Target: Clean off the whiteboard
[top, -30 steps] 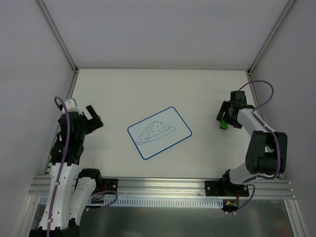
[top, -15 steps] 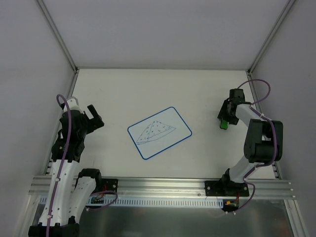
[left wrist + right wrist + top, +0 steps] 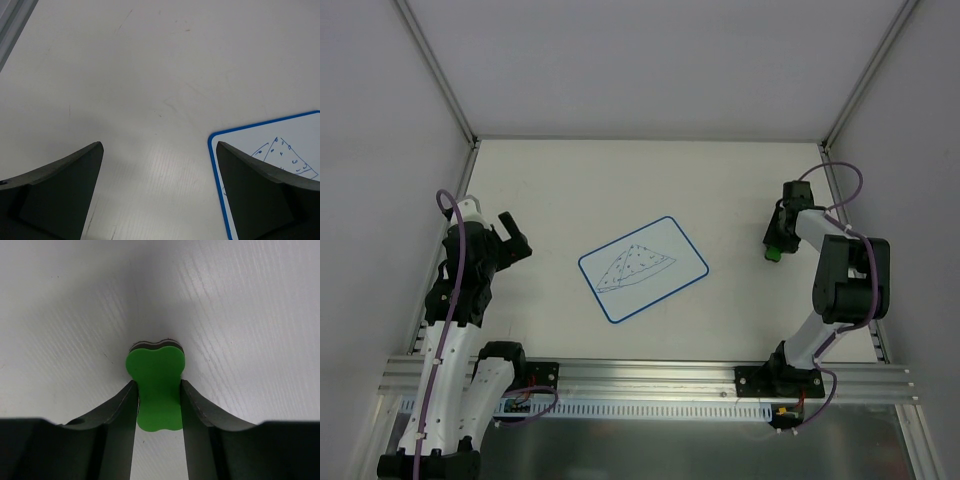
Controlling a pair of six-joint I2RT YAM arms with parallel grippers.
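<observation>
Seen from above, a white table (image 3: 620,180) filled the middle of the frame, with grey walls around it. The whiteboard (image 3: 643,269), a small white rectangle with a thin blue rim and rounded corners, lay flat at the centre of the frame, turned so its long side rose toward the upper right. A dark line drawing shaped like a triangle with dots inside covered its middle.

The left gripper (image 3: 513,234) hung over the table at the left of the frame, well apart from the whiteboard, which lay to its right. Its jaws stood wide apart and held nothing. In the left wrist view, its two dark fingers (image 3: 60,190) sat in the lower corners with bare table between them. The board's blue-rimmed corner showed at the lower right, just beside the right-hand finger, with part of the drawing visible.

The right gripper (image 3: 773,250) sat at the right of the overhead frame, pointing down at the table. The whiteboard lay to its left, apart from it, with bare table between them. In the right wrist view, its fingers pressed against both sides of a green eraser (image 3: 155,372), a small block with a narrow waist and a dark underside, clamping it at the waist. The eraser rested on the table, not on the whiteboard.
</observation>
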